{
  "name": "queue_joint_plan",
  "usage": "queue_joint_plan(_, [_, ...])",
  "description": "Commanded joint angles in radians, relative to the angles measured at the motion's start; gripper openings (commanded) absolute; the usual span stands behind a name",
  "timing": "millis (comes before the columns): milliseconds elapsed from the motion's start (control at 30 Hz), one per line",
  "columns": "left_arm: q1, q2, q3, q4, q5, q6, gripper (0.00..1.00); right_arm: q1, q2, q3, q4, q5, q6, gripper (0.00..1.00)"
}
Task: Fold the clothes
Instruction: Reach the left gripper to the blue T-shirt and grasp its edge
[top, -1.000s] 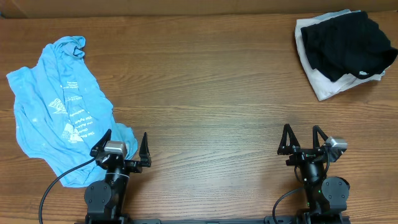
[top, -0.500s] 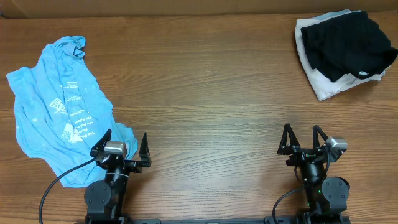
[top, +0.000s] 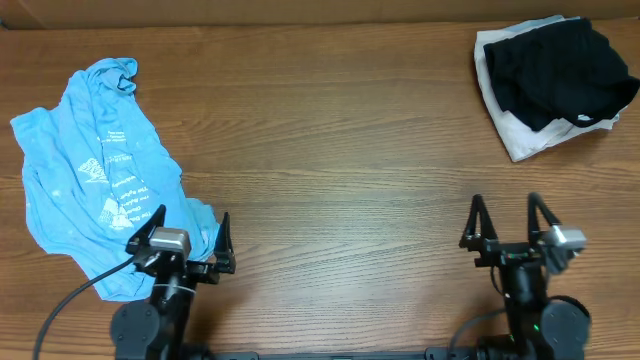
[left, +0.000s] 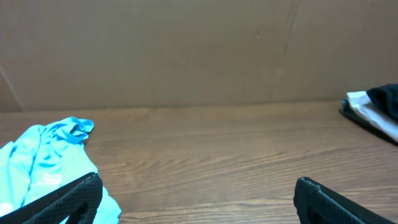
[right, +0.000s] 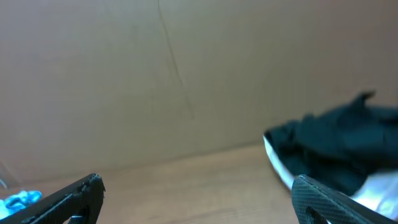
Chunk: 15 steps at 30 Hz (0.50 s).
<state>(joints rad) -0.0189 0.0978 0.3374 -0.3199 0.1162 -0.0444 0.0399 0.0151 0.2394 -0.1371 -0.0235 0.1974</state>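
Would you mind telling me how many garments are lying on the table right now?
3. A crumpled blue T-shirt lies at the left. A black garment sits atop a white garment in the far right corner. More could be hidden beneath those two.

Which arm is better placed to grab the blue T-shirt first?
Left. The left claw, open, sits at the near edge of the crumpled blue T-shirt. The right claw, also open, is far across the table, below the black garment.
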Motion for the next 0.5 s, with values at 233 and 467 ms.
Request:
queue_joint_plan(233, [0.006, 0.524, 0.561, -0.397, 0.009, 0.063, 1.00, 0.004, 0.165, 0.335, -0.274, -0.067, -0.016, 1.00])
queue_joint_plan(467, [0.006, 0.886, 0.854, -0.650, 0.053, 0.065, 1.00, 0.004, 0.438, 0.506, -0.449, -0.238, -0.016, 1.00])
